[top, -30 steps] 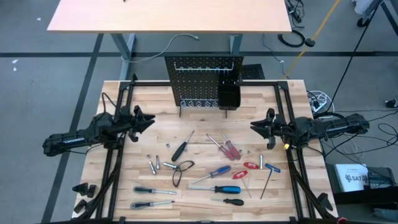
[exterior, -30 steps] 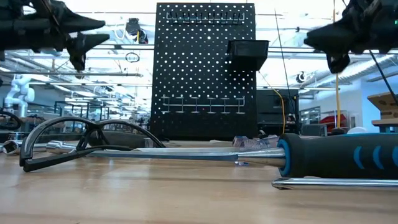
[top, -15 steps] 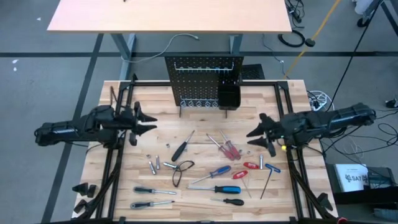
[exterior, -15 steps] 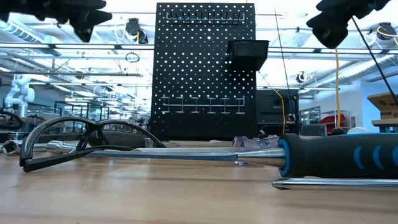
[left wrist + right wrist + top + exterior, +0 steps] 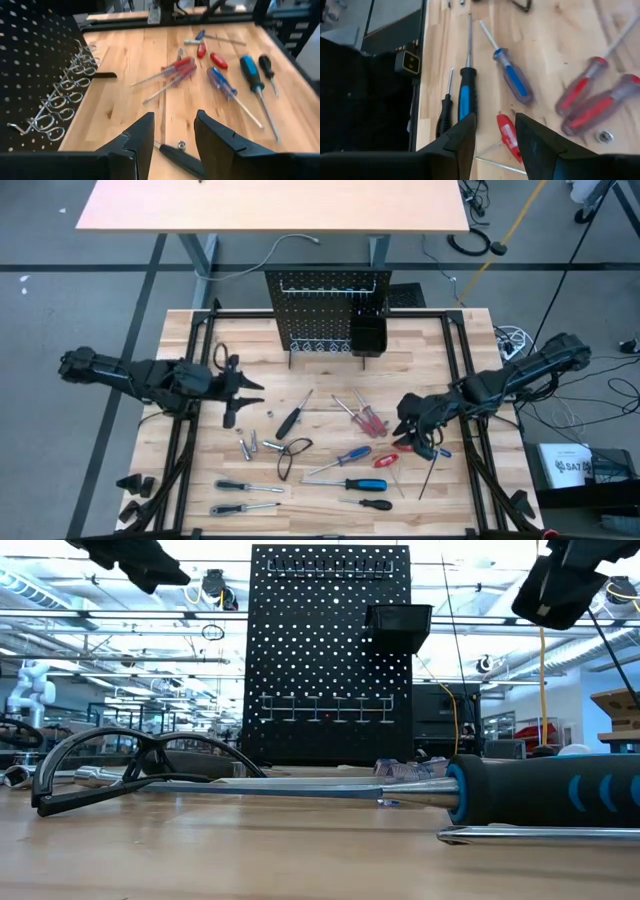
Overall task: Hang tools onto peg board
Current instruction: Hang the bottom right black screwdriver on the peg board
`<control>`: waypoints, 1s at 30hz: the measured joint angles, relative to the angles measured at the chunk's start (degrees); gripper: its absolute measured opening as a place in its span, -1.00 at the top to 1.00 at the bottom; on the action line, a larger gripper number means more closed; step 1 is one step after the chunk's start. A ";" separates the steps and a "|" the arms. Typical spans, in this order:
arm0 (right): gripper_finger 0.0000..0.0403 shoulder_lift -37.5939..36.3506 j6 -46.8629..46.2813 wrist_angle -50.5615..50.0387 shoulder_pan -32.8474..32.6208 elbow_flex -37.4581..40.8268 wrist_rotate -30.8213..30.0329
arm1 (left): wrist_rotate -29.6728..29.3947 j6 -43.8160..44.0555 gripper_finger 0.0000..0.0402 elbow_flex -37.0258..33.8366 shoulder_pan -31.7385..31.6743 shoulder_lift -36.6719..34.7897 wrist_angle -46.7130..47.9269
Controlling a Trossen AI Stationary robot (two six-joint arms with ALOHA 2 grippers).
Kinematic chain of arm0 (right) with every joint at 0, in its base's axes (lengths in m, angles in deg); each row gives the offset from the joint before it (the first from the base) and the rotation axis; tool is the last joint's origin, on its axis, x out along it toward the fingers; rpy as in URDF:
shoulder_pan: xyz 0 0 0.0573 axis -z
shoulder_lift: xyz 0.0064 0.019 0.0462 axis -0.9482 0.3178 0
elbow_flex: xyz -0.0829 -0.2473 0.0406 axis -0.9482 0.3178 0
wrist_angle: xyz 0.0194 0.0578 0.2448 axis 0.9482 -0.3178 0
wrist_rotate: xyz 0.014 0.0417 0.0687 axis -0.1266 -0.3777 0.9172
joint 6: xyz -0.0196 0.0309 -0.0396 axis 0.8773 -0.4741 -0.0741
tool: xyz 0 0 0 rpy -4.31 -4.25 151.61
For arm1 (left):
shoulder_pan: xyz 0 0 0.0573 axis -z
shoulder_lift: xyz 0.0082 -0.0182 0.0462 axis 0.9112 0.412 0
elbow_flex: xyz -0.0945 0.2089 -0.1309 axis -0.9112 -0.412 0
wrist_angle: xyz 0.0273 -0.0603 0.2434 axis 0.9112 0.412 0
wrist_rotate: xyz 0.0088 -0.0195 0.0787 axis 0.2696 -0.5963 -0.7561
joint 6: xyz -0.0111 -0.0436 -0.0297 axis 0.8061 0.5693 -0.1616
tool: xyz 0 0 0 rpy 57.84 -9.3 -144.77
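A robotics lab: ceiling trusses [image 5: 120,630] and another robot arm [image 5: 25,690] behind.

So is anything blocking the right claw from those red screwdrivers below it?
Nothing visible. The right gripper, fingers open, hangs over a red-handled tool beside the red screwdrivers. In the right wrist view only small things on the table lie between its fingers and them.

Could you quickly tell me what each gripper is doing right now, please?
Left gripper: open, holding nothing.
Right gripper: open, holding nothing, above the tools.
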 joint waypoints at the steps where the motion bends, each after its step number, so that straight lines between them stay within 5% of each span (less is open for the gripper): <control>1: 0.35 0.76 0.12 0.35 -0.27 0.00 -0.02 | -0.91 0.00 0.30 0.00 0.93 0.47 0.02; 12: 0.35 7.99 8.40 9.87 -0.71 0.00 -0.49 | -1.07 4.66 0.30 0.07 5.60 3.75 3.49; 18: 0.35 11.25 10.58 17.57 -0.52 0.00 -7.65 | -3.64 6.07 0.30 0.07 9.50 8.00 3.19; 30: 0.35 15.21 17.06 20.89 -1.92 0.00 -9.80 | -6.29 5.59 0.30 0.07 9.53 16.28 -13.99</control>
